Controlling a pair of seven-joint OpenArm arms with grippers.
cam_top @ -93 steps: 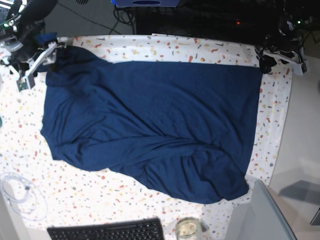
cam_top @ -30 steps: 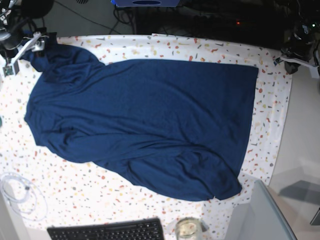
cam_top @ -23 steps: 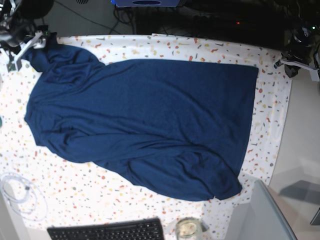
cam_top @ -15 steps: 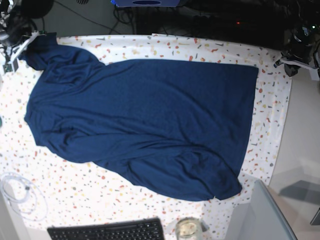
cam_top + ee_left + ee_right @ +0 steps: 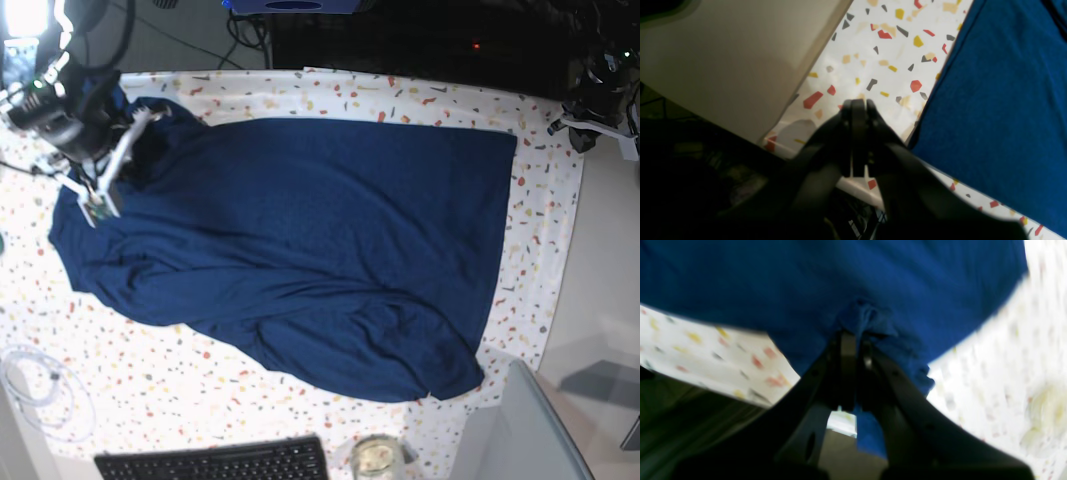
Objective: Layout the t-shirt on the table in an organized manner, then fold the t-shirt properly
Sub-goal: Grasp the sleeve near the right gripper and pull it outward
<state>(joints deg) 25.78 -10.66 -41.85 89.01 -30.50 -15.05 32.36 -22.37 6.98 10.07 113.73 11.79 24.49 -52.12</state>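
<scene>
I see the right hand [image 5: 853,340] clamped shut on a bunched fold of the t-shirt [image 5: 300,240], pinched right at its fingertips, with the rest of the navy cloth spreading out ahead of it across the bench [image 5: 330,95]. My left hand [image 5: 857,103] is fully closed with nothing in it, hanging over the speckled bench edge; the t-shirt's straight hem lies just beside it, not touching. Right wrist view is blurred.

Base view overhead, both wrist views close behind claws, sharing t-shirt [image 5: 300,240]
</scene>
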